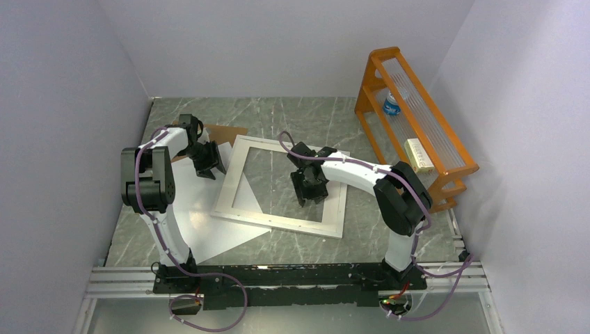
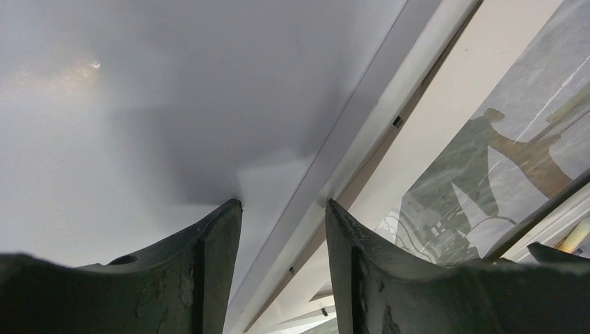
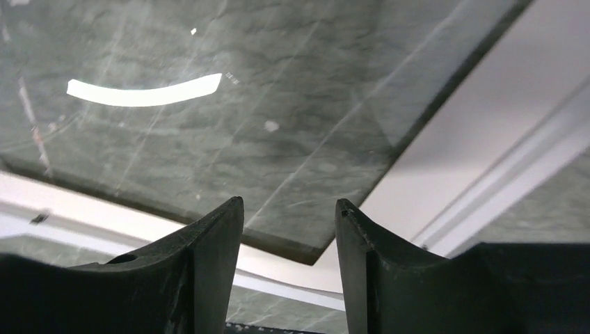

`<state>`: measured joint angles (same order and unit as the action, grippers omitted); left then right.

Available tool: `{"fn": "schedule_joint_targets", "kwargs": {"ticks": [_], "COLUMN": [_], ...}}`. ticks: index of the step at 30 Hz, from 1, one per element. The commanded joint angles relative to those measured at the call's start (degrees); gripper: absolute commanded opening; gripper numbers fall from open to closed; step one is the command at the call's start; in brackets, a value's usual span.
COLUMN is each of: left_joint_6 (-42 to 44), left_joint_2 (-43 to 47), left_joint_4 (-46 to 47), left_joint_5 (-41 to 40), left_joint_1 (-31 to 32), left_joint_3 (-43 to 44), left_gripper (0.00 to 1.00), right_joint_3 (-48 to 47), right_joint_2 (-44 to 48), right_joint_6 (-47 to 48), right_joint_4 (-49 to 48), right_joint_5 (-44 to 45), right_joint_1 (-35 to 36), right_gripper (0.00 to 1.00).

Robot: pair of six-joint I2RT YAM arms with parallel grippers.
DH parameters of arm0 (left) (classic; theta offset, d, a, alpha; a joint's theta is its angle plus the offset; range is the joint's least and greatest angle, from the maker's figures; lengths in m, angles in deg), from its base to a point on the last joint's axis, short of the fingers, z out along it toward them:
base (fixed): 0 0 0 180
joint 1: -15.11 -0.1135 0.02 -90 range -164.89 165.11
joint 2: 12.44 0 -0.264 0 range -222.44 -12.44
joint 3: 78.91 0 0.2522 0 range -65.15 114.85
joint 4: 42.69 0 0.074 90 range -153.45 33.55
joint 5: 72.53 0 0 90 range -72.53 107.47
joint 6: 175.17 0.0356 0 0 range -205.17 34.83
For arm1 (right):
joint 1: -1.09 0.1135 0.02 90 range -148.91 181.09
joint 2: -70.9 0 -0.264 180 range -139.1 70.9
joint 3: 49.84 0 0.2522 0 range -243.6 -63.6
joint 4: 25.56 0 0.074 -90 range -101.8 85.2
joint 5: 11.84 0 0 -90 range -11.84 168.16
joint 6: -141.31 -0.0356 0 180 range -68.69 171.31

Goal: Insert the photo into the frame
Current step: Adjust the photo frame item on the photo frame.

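Note:
The frame (image 1: 277, 223) lies flat mid-table, white-bordered, with the grey table showing through its opening. A large plain white sheet (image 1: 209, 233), possibly the photo lying face down, lies partly under the frame's left side; no printed side shows. My left gripper (image 1: 211, 165) is open and empty, low over the frame's left edge; in the left wrist view (image 2: 284, 203) the white sheet (image 2: 139, 125) and the frame's rail (image 2: 362, 118) lie below it. My right gripper (image 1: 310, 193) is open and empty over the frame's opening; in the right wrist view (image 3: 289, 202) it sits near an inner corner of the white border (image 3: 501, 104).
A brown backing board (image 1: 226, 131) lies behind the left gripper at the back left. An orange rack (image 1: 417, 132) holding a bottle (image 1: 392, 104) and a small box stands at the right. Walls close in the left, back and right sides.

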<state>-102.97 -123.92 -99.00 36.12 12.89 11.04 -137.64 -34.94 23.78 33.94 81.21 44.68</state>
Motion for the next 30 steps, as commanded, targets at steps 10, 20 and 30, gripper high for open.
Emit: {"fn": "schedule_joint_targets", "kwargs": {"ticks": [10,20,30], "left_joint_6": [-0.90,-1.04,-1.27], "left_joint_2": [-1.04,-0.93,-1.37], "left_joint_4": [-2.34,-2.37,-2.54], "left_joint_5": [-0.09,0.28,0.37], "left_joint_1": [0.72,0.72,0.72], "left_joint_3": [0.43,0.40,0.68], "left_gripper": [0.53,0.53,0.53], "right_joint_3": [-10.51,-12.46,-11.42], "right_joint_2": [-7.18,-11.20,-11.25], "right_joint_6": [-9.53,-12.75,-14.74], "right_joint_4": [19.18,23.68,27.01], "right_joint_5": [23.03,25.03,26.47], "right_joint_1": [2.80,4.54,4.81], "right_gripper": [0.59,0.62,0.58]}}
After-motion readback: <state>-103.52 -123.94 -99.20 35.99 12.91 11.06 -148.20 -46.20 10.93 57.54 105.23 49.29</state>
